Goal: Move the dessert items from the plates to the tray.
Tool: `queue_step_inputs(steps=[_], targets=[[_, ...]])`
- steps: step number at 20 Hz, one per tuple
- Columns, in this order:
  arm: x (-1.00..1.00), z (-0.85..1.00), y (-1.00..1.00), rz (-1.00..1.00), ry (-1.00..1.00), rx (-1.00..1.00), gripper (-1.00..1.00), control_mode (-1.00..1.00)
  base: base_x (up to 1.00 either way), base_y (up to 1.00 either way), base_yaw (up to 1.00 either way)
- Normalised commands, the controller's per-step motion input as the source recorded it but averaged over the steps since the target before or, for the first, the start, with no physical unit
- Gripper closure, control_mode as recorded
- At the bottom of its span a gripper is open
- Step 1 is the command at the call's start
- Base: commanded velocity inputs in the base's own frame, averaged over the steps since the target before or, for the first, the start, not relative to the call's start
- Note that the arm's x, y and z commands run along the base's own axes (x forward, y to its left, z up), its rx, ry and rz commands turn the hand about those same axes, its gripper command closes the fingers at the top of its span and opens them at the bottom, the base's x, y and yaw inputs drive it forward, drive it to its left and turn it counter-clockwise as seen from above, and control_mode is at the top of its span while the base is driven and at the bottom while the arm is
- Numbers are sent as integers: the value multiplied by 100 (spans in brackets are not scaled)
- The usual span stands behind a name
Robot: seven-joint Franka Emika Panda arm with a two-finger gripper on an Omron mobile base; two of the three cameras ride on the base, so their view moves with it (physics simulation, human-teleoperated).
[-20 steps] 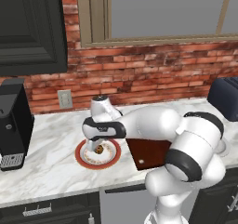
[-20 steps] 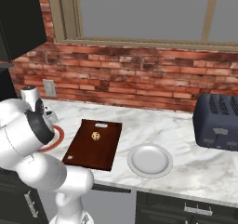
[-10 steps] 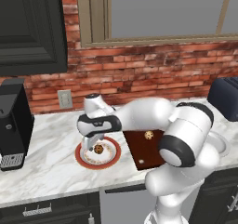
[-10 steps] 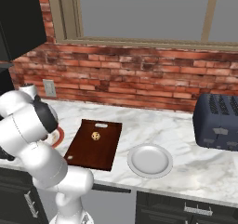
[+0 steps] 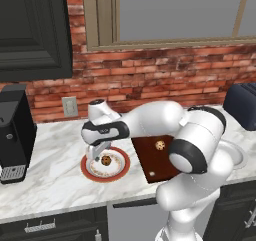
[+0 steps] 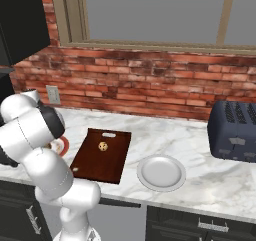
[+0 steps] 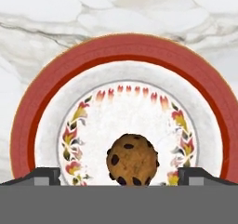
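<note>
A chip cookie (image 7: 132,160) lies in the white centre of the red-rimmed plate (image 7: 125,49), left of the tray on the counter. My gripper (image 7: 120,177) hangs just above it, open, with one fingertip (image 7: 44,176) on each side of the cookie and nothing held. From the left base camera the gripper (image 5: 100,156) stands over the plate (image 5: 90,171) and its cookie (image 5: 106,160). The dark wooden tray (image 5: 150,160) carries the other cookie (image 5: 160,145). The right base camera shows that tray (image 6: 95,162) with its cookie (image 6: 103,146) and a sliver of the red plate (image 6: 62,146).
A plain grey plate (image 6: 161,172) sits right of the tray, and a dark toaster (image 6: 235,131) stands further right. A black coffee machine (image 5: 15,130) is at the counter's left end. The brick wall with an outlet (image 5: 70,105) runs behind.
The hand has shifted a little to the left over the red plate and still hovers above the cookie, while the arm's upper links swung round. Plate, tray and cookies stayed put.
</note>
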Motion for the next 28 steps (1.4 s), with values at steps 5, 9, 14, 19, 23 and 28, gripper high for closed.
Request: queue_step_inputs(steps=[5,9,14,19,23,28], targets=[[0,-47,-11,0,0,0,-100,-100,0,0,0],[0,-31,-24,0,0,0,-100,-100,0,0,0],[0,-12,-10,0,0,0,-100,-100,0,0,0],[0,0,0,0,0,0,-100,-100,0,0,0],[0,0,0,0,0,0,-100,-100,0,0,0],[0,0,1,0,0,0,-100,-100,0,0,0]])
